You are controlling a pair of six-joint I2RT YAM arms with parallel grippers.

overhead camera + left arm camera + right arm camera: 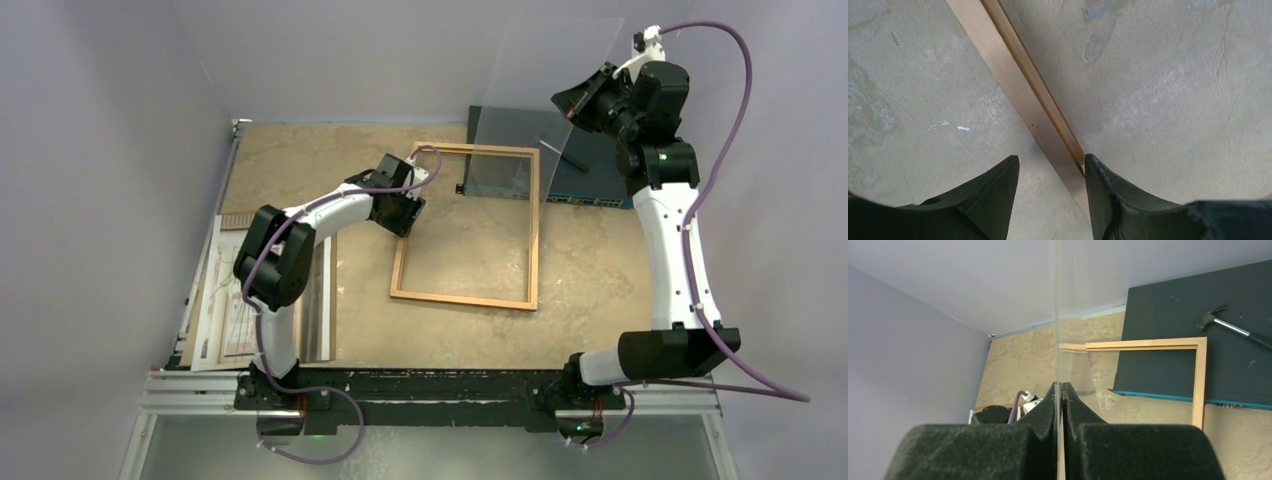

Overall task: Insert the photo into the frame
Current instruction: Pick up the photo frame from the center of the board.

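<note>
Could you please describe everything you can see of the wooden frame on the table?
The frame is a thin, orange-brown wooden rectangle with a stepped inner lip. It lies flat and empty on the mottled beige table, with the tabletop showing through. Its far right corner overlaps the dark flat box. The left gripper is open astride its left rail; whether a finger touches the wood is unclear. The right gripper holds a clear sheet raised over its far end.
</note>
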